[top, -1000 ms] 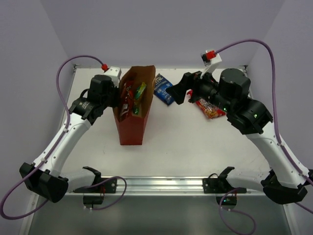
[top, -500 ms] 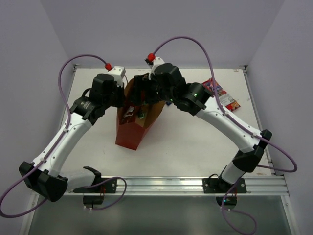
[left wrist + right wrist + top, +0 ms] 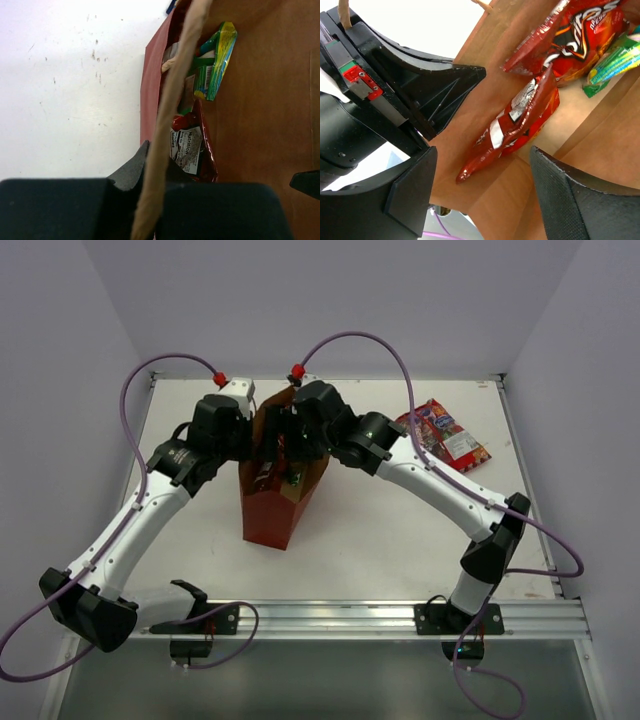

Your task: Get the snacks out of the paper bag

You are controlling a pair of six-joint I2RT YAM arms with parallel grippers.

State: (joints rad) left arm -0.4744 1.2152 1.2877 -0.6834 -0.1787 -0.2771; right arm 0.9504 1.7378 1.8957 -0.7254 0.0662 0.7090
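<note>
On the white table [image 3: 380, 540], toward the left and middle, stands the red paper bag [image 3: 272, 520], upright with its mouth tipped toward the back. Left gripper [image 3: 252, 440] sits at the bag's left wall near the rim; in the left wrist view the paper edge [image 3: 170, 115] runs straight between its two black fingers [image 3: 125, 175], one finger outside on the red face, one inside on the brown, so it is pinching the bag wall. Right arm reaches across from the right, and the right gripper [image 3: 285, 435] is at the bag's mouth. In the right wrist view its fingers [image 3: 570, 200] are spread wide with nothing between them, hanging over the brown inside of the bag.

Inside the bag, just under the right gripper, lies a small red-and-silver chip bag [image 3: 515, 127], flat on the brown paper. Just beyond it, overlapping its top corner, is a second red chip bag [image 3: 570, 30]. Beside that, a green-yellow packet [image 3: 612, 67] pokes in at the edge. Left wrist view shows the same green-yellow packet [image 3: 216, 57] deeper in and a red packet showing its nutrition label [image 3: 192, 150] nearer the rim.

Farther back on the right, well apart from the bag, a red multicolour packet [image 3: 447, 435] lies flat on the table near the back edge.
</note>
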